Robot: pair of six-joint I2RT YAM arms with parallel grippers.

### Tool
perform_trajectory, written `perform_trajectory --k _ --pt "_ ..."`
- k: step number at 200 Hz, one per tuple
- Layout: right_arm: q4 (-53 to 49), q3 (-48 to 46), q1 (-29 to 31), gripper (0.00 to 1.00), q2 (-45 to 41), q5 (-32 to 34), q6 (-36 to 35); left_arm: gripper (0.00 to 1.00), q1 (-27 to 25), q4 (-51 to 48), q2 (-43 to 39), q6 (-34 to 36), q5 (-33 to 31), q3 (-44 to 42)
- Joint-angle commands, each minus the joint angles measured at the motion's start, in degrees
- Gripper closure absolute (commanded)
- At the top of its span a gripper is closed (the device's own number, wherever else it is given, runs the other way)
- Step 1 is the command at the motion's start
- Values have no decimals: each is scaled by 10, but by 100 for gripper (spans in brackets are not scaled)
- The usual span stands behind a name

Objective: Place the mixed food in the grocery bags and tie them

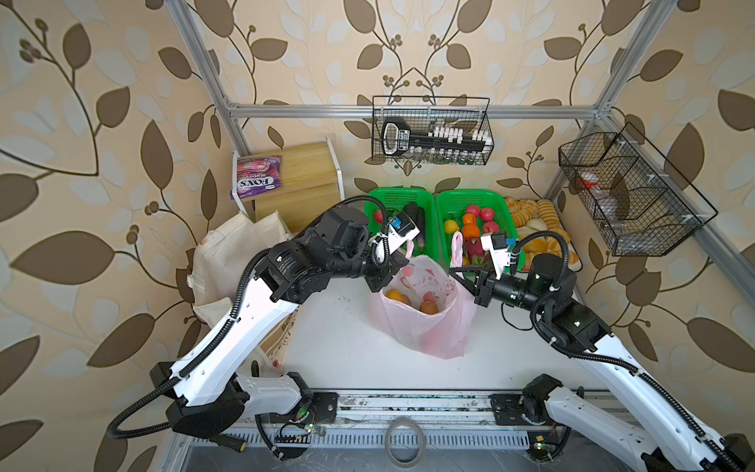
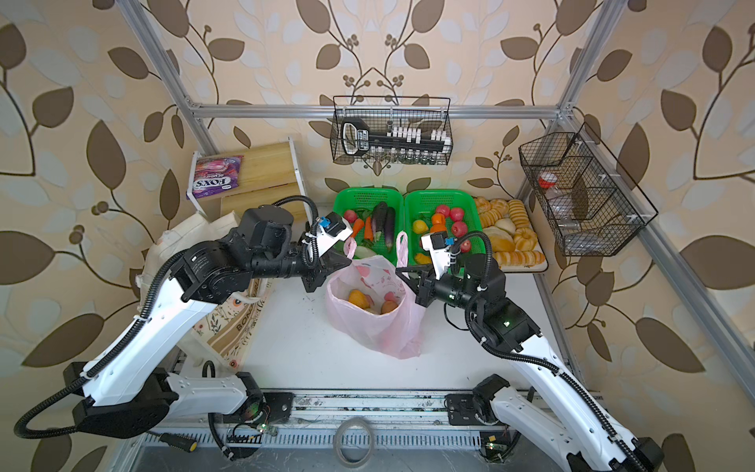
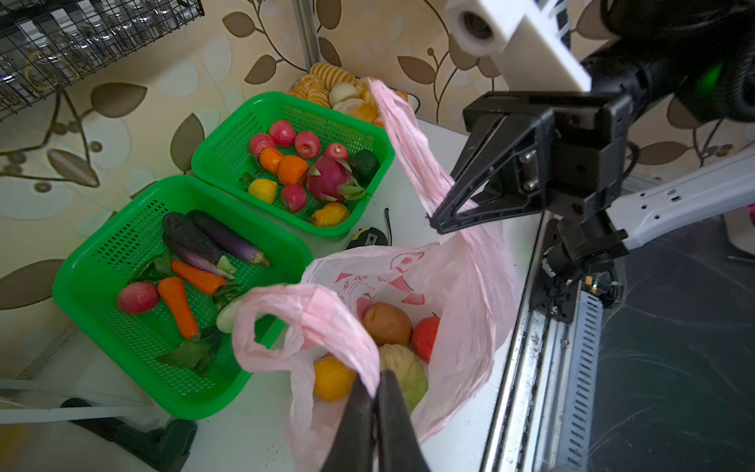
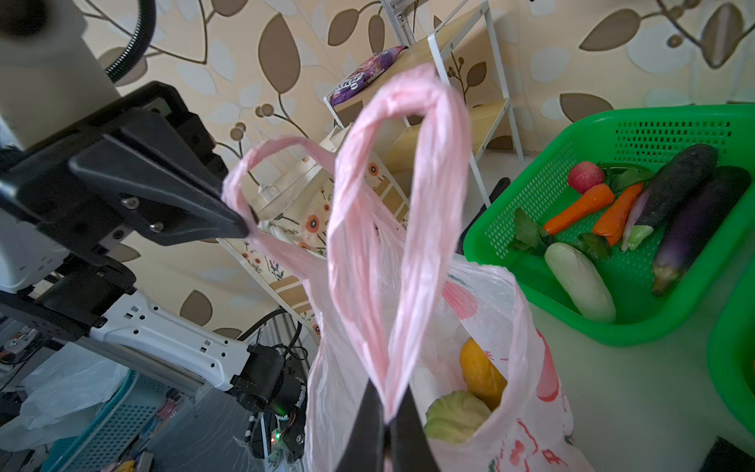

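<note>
Where the desk (image 1: 339,347) ends on the left, I see the cream canvas tote (image 1: 222,261) slumped behind my left arm (image 1: 253,323), floral print showing low on its side. Next along, the left gripper (image 4: 245,222) is pinched almost closed on one handle (image 4: 282,142) of the pink plastic bag (image 1: 425,327), with only the thin film between its jaws. The bag stands open mid-desk. Inside it I can make out a brown potato (image 3: 386,323), a red vegetable (image 3: 427,337), a green cabbage (image 3: 404,370) and an orange-yellow fruit (image 3: 333,378). Just behind it sit two green baskets (image 1: 392,198) of vegetables and fruit. On the right, the right gripper (image 3: 438,222) is clamped tight on the other handle (image 4: 408,94), holding its loop upright. Bread rolls (image 1: 531,214) lie farthest right.
</note>
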Motion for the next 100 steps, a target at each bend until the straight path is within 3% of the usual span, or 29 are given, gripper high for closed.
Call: perform_trajectory --k 1,62,100 --pt "12 21 13 100 2 -4 -9 85 2 35 -25 -4 -34 -13" --pt "15 24 21 100 0 0 -5 60 2 47 -16 -33 -51 0" --pt "13 25 29 100 -5 1 -7 50 2 56 4 -51 -101 22"
